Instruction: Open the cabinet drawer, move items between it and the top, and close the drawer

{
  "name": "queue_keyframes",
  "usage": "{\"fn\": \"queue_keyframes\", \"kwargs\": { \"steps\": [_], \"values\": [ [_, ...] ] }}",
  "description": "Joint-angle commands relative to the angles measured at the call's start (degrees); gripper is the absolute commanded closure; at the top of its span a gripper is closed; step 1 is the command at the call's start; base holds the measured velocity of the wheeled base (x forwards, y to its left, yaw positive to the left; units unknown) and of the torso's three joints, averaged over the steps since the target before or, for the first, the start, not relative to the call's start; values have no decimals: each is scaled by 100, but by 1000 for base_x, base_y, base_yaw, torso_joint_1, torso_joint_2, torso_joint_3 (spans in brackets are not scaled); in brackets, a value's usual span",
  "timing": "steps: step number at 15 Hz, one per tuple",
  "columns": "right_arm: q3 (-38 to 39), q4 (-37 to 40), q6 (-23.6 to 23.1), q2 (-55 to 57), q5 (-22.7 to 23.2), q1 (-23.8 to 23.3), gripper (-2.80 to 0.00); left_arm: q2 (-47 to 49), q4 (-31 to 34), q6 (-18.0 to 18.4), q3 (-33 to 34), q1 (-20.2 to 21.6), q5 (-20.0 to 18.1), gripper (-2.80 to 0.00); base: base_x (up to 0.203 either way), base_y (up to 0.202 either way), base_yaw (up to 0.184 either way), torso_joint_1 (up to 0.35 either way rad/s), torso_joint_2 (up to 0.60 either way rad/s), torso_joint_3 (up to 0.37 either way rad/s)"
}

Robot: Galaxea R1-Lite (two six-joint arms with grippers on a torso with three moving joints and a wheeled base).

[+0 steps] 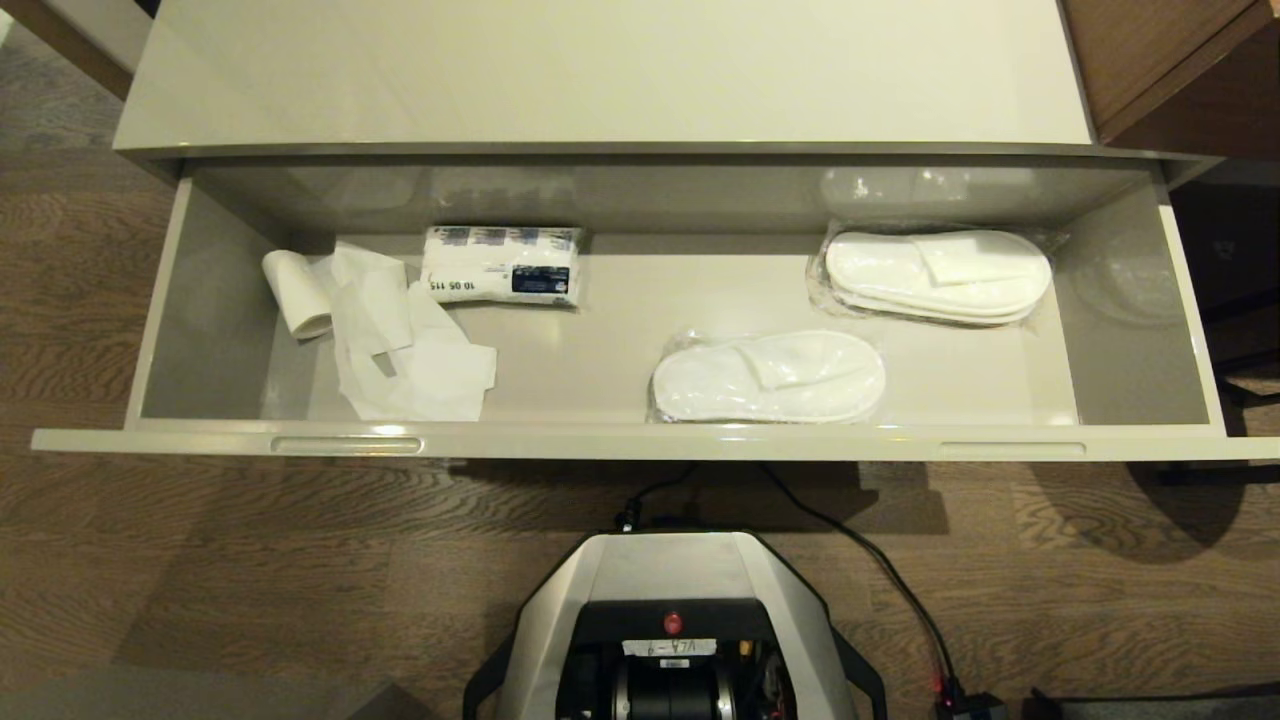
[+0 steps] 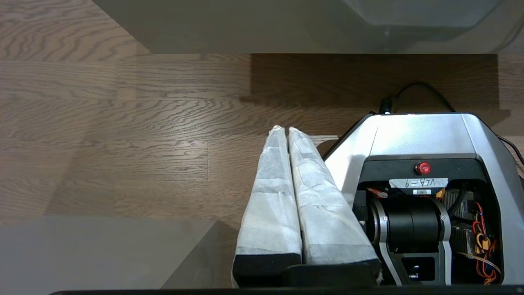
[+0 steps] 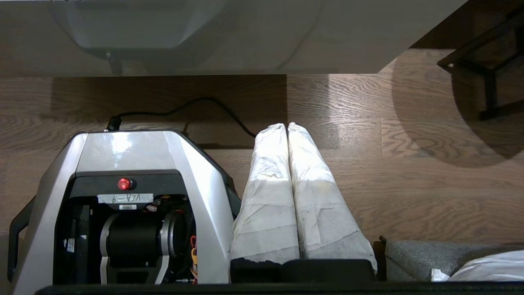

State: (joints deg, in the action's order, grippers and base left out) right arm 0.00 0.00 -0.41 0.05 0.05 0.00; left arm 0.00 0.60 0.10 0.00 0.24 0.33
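Drawer (image 1: 640,441) stands pulled out ahead of you, long axis running left to right; the top (image 1: 600,70) lies beyond it. Slipper pairs (image 1: 768,377) sit right of centre, paper roll (image 1: 297,291) far left. Your right gripper (image 3: 287,126) looks nearer the slippers. It and the left gripper (image 2: 285,129) hang by the base, fingers pressed together, holding nothing.

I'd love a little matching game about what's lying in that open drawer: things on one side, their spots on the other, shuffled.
Things:
1. paper roll
2. printed white pack
3. front slipper pair
4. back slipper pair

Places in the drawer:
A. near its front edge, about the middle
B. far right, toward the back
C. far left, with a loose tail
D. at the back, left of centre

Pairs: 1-C, 2-D, 3-A, 4-B
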Motion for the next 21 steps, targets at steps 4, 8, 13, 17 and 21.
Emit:
{"fn": "queue_keyframes", "kwargs": {
  "steps": [4,8,13,17,21],
  "values": [
    [9,0,-38,4,13,9,0,9,2,8,0,2,2,0,0,0,0,0,0,0],
    [9,0,-29,4,4,9,0,9,2,8,0,2,2,0,0,0,0,0,0,0],
    [9,0,-20,4,4,0,0,9,2,8,0,2,2,0,0,0,0,0,0,0],
    [9,0,-20,4,4,0,0,9,2,8,0,2,2,0,0,0,0,0,0,0],
    [9,0,-20,4,4,9,0,9,2,8,0,2,2,0,0,0,0,0,0,0]
  ]
}}
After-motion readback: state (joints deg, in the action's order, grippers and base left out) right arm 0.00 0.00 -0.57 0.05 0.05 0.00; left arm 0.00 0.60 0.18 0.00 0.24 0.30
